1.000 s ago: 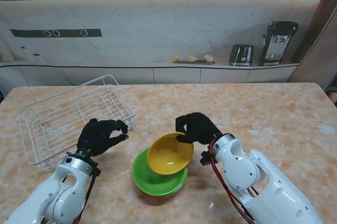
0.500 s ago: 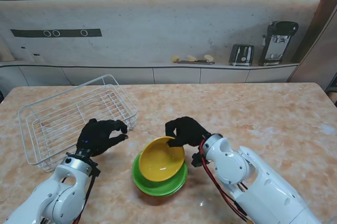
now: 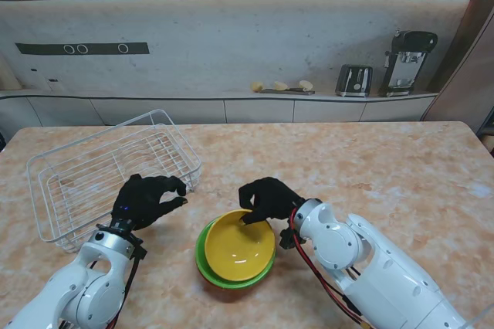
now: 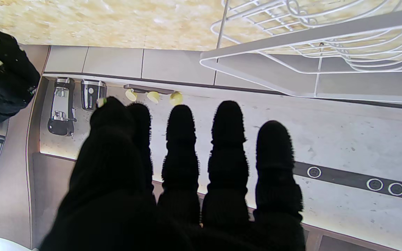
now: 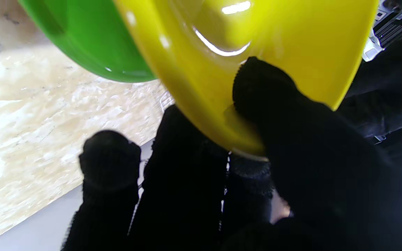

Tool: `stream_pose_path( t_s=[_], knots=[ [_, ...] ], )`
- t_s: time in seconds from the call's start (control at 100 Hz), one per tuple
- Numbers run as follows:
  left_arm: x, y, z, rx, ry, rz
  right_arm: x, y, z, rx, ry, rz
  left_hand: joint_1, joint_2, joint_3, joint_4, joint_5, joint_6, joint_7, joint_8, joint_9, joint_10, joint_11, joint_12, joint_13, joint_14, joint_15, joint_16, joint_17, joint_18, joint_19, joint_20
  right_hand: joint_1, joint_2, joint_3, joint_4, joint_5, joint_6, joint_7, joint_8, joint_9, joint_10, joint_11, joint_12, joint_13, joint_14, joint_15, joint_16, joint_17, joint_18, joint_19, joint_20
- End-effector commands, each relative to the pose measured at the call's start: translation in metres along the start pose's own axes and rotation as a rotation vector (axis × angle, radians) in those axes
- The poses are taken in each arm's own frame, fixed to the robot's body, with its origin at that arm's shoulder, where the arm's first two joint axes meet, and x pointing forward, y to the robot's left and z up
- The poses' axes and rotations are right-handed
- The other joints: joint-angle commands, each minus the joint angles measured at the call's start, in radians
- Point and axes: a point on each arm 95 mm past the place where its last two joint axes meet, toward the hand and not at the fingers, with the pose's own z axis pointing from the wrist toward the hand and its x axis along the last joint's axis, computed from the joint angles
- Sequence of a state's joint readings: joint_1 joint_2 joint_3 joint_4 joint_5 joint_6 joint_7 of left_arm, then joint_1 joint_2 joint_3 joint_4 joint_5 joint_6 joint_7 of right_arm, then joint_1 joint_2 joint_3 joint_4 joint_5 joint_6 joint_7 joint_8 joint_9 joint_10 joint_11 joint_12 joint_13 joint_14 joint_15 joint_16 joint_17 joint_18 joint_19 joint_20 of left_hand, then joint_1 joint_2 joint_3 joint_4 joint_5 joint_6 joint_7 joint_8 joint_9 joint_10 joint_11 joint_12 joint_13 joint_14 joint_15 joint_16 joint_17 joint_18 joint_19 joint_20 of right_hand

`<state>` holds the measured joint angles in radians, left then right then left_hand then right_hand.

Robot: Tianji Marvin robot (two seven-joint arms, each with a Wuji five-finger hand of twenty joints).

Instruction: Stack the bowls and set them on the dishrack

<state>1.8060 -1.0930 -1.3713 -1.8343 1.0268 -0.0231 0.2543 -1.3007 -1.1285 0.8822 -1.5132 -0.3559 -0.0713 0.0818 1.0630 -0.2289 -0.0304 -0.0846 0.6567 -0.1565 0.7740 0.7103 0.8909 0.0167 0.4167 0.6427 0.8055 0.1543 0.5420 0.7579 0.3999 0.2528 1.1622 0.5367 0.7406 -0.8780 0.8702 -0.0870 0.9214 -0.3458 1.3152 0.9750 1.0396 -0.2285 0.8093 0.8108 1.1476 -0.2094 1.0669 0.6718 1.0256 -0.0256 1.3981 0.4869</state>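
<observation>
A yellow bowl [image 3: 238, 245] is now held just above a green bowl [image 3: 207, 262] on the marble table, near me in the middle. My right hand [image 3: 266, 198] pinches the yellow bowl's far rim; in the right wrist view the thumb lies inside the yellow bowl [image 5: 257, 52] and the other fingers [image 5: 110, 157] are under it, with the green bowl [image 5: 92, 38] beside it. The white wire dishrack [image 3: 108, 171] stands at the left. My left hand [image 3: 147, 198] hovers just off the rack's near right corner, fingers loosely curled, holding nothing. The left wrist view shows its fingers [image 4: 227, 157] apart and the dishrack [image 4: 312, 38].
Beyond the table, a counter carries a toaster [image 3: 354, 80], a coffee machine [image 3: 409, 60] and some small yellow items [image 3: 282, 86]. Bare marble table [image 3: 386, 167] stretches to the right of the bowls.
My right hand has carried the yellow bowl down and to the left, from tilted over the green bowl to just above it. The left hand stayed put.
</observation>
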Motion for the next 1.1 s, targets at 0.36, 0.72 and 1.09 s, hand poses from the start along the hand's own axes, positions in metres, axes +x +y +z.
stream_pose_path(
  t_s=[0.36,0.72,1.09],
  knots=[
    [0.002,0.001,-0.002,-0.010,0.004,-0.004,0.001,-0.009,0.000,0.051,0.038,-0.034,0.004,0.041,-0.014,-0.009,0.017,-0.015,-0.006,-0.005,0.018,0.002,-0.009,-0.010,-0.004,0.015,-0.001,-0.008,-0.008,0.020,-0.002,0.009,-0.059,0.114,0.091,0.012,-0.120,-0.101,-0.343,-0.481,-0.098,0.014,-0.219,-0.142,-0.188,0.081,-0.339,-0.146,-0.284,0.102,-0.146,-0.106],
    [0.002,0.001,-0.001,-0.009,0.004,-0.004,0.002,-0.007,0.000,0.024,0.056,-0.076,0.005,0.042,-0.013,-0.009,0.018,-0.014,-0.006,-0.006,0.018,0.001,-0.009,-0.010,-0.004,0.015,0.000,-0.008,-0.009,0.020,-0.002,0.009,-0.228,0.183,0.009,0.060,-0.260,-0.029,-0.475,-0.566,-0.244,0.017,-0.283,-0.354,-0.351,0.124,-0.554,-0.254,-0.539,0.195,-0.255,-0.103],
    [0.004,0.001,-0.002,-0.011,0.011,-0.009,0.005,0.002,-0.008,-0.062,0.060,-0.139,0.005,0.041,-0.013,-0.009,0.014,-0.015,-0.009,-0.007,0.016,0.002,-0.010,-0.011,-0.004,0.013,-0.002,-0.009,-0.007,0.020,-0.001,0.009,-0.450,0.325,-0.081,0.145,-0.285,0.022,-0.676,-0.445,-0.333,0.030,-0.367,-0.415,-0.465,0.160,-0.665,-0.294,-0.685,0.217,-0.341,-0.103]
  ],
)
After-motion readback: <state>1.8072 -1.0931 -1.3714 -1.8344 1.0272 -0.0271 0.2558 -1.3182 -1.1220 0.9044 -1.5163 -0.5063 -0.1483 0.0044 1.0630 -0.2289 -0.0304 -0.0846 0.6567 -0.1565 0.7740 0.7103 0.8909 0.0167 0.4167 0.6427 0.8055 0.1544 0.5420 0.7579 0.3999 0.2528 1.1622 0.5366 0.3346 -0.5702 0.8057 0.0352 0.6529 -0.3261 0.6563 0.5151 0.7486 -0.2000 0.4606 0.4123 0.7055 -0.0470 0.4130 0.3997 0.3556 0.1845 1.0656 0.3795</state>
